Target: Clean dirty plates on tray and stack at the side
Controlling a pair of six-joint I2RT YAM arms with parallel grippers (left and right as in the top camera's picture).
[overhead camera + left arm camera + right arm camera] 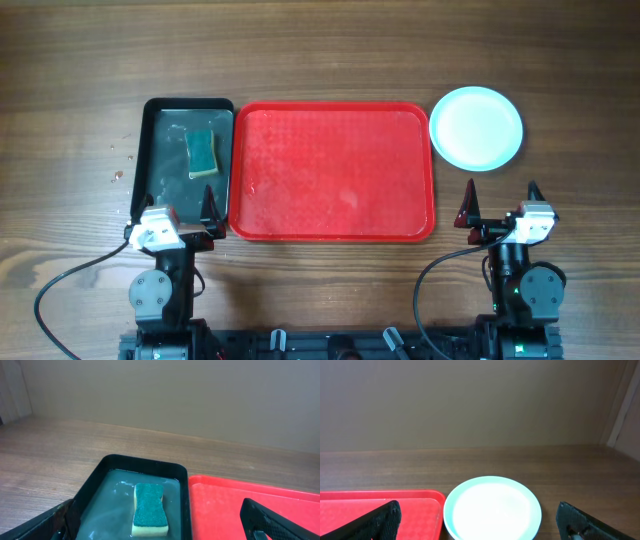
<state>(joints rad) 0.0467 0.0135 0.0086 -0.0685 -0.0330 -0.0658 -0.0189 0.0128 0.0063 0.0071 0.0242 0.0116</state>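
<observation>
Wooden table (330, 50), beige wall (470, 400) behind; plate (476, 128) beside red tray (335, 150); left hand (177, 206) and right hand (500, 197) wide open, empty.

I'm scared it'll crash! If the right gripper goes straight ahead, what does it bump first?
Probably the beige wall, dead ahead of the right gripper, though height is unclear.

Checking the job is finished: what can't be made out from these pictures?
- Plate count: overhead, the top plate hides any beneath; right wrist, frame edge cuts it.
- Faint marks on the red tray, overhead: too small to identify.
- Black tray near end, left wrist: cut off.
</observation>
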